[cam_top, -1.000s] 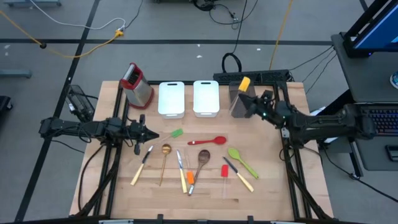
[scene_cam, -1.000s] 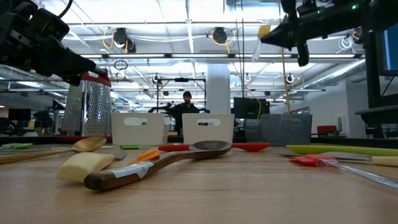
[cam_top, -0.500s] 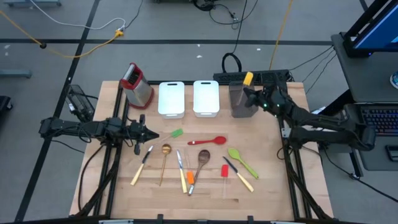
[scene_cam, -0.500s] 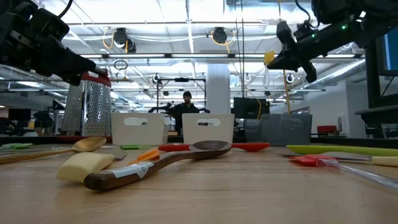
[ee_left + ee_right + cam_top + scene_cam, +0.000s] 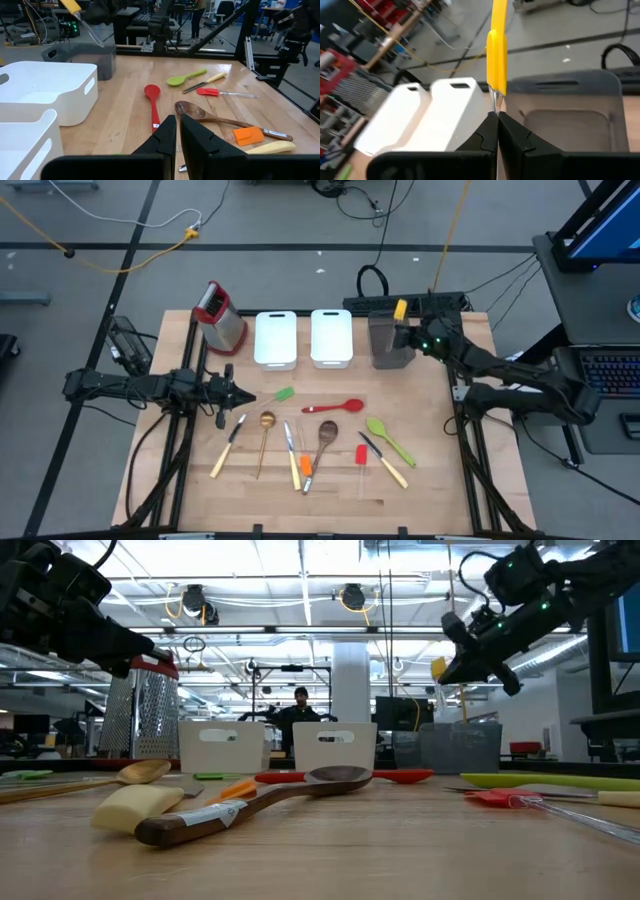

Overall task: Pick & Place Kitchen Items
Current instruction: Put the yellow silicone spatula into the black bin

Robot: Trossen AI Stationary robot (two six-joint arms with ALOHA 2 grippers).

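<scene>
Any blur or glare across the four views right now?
Right wrist view: white trays and background smeared, yellow spatula in the right hand fairly sharp. Low view: ceiling lights glare, near wooden spoon soft. Left wrist view: sheen on the table. High view: evenly lit.

At the table's far edge we see, left to right, the box grater, two trays side by side, and a bin. The right gripper hangs over that bin, clamping a spatula. The remaining utensils lie nearer us, mid-table. The left gripper sits at their left.
</scene>
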